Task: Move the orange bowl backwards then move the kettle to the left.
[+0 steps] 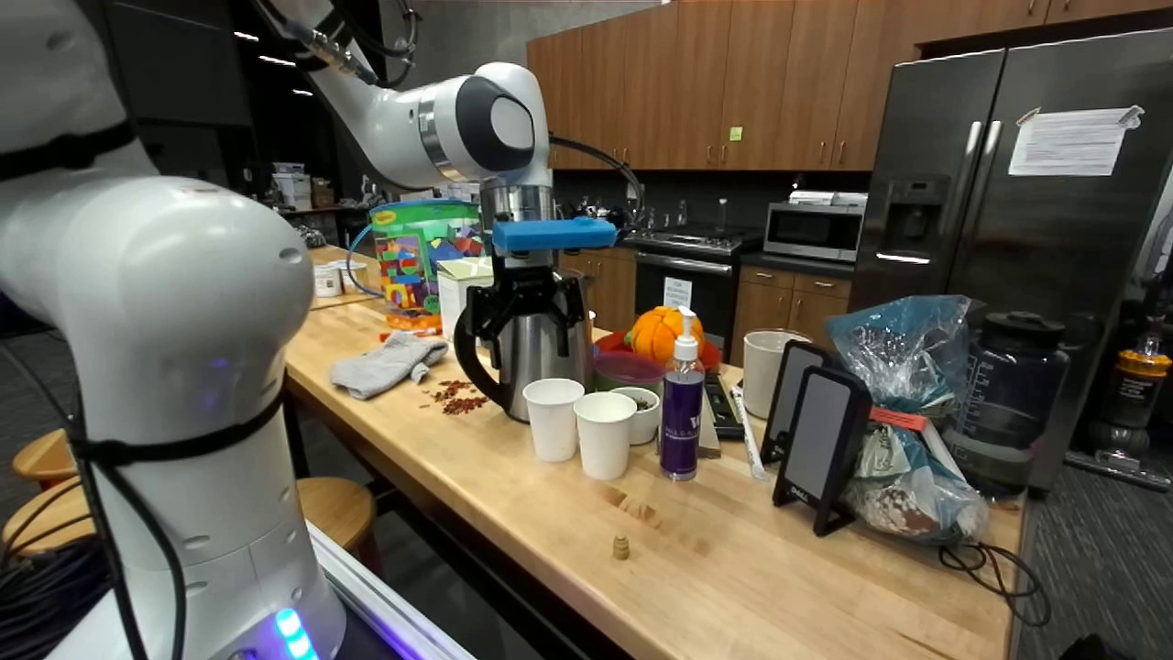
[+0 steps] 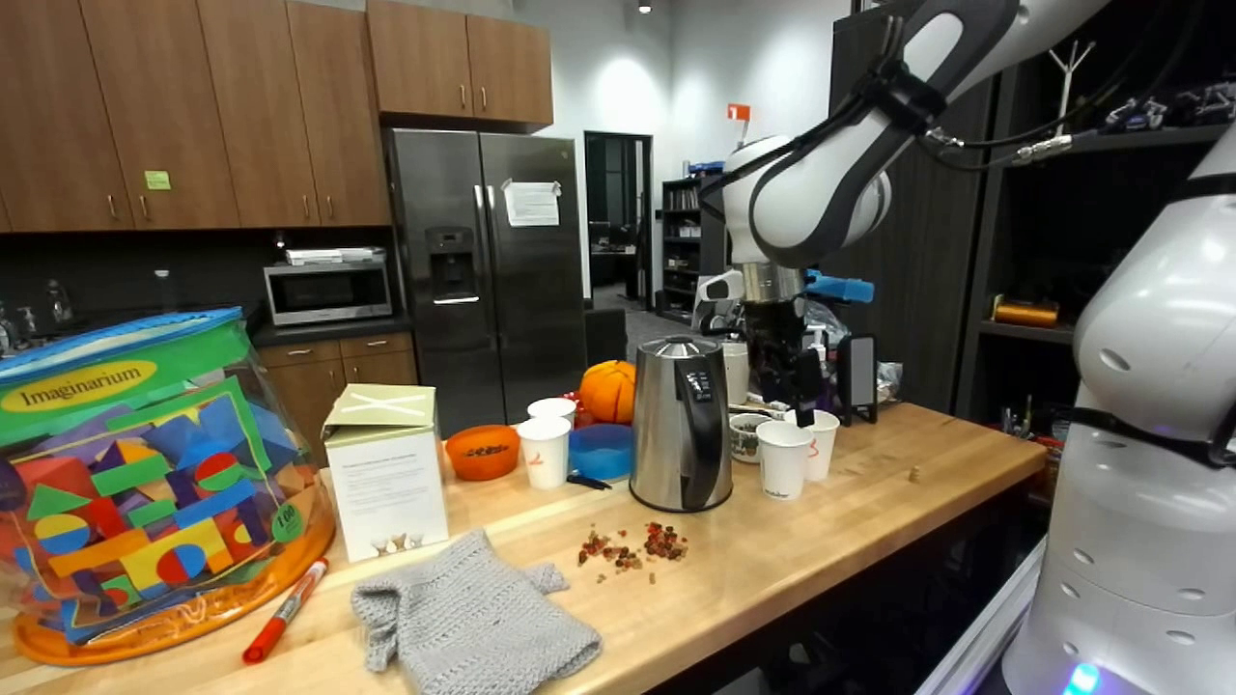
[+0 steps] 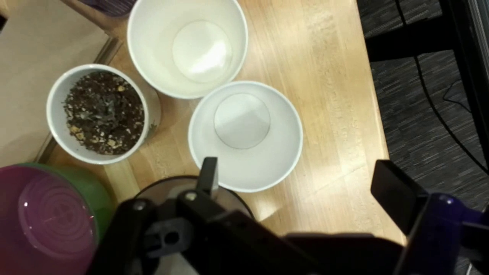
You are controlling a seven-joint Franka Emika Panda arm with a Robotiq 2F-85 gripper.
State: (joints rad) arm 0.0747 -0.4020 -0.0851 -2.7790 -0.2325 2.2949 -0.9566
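Note:
The kettle (image 1: 550, 362) is tall shiny steel with a dark looped handle and stands upright on the wooden table; it shows fully in an exterior view (image 2: 661, 425). Part of its rounded edge shows in the wrist view (image 3: 162, 187). The orange bowl (image 2: 483, 454), holding small dark bits, stands beyond the kettle beside white cups; it is out of view or hidden elsewhere. My gripper (image 1: 530, 346) points down in front of the kettle, beside it and above the white cups (image 2: 797, 386). In the wrist view its fingers (image 3: 296, 177) are wide apart with nothing between them.
White paper cups (image 3: 246, 152) and a cup of dark dried bits stand close under the gripper. A purple bottle (image 1: 681, 417), pumpkin (image 2: 607, 391), blue bowl (image 2: 601, 451), white box (image 2: 386, 483), grey cloth (image 2: 483, 618) and scattered peppercorns (image 2: 632, 547) lie around. The table edge (image 3: 376, 114) is near.

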